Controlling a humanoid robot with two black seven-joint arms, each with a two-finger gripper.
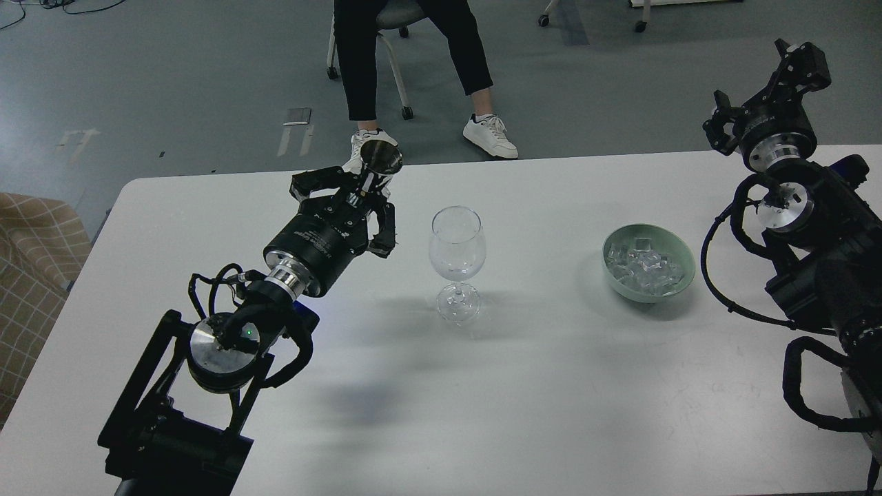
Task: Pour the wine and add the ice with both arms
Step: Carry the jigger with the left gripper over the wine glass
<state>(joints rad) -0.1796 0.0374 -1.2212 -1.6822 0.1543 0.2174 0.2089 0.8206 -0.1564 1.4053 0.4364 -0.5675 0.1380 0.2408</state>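
Ice [648, 265] sits heaped in a pale green bowl [679, 246] on the right half of the white tabletop [537, 386], clear cubes and chunks piled below the rim. A stemmed wine glass [457, 270] stands upright near the middle of the tabletop, well apart from the bowl and to its left; it looks clear inside. The left arm [227, 324] reaches in from the lower left, and its left hand [358, 207] is pinching a small dark object topped by a shiny metal cone [381, 158], with the black fingers [383, 231] closed around it. That cone hangs over the far edge of the tabletop, up and to the left of the glass, not touching it. The right arm [820, 262] comes in from the right edge, beside the bowl. Its right hand [765, 89] is raised past the far right corner of the tabletop, fingers spread apart and holding nothing. Beyond the tabletop a seated person's legs [413, 62] in dark trousers and white shoes show on the grey floor [172, 76].
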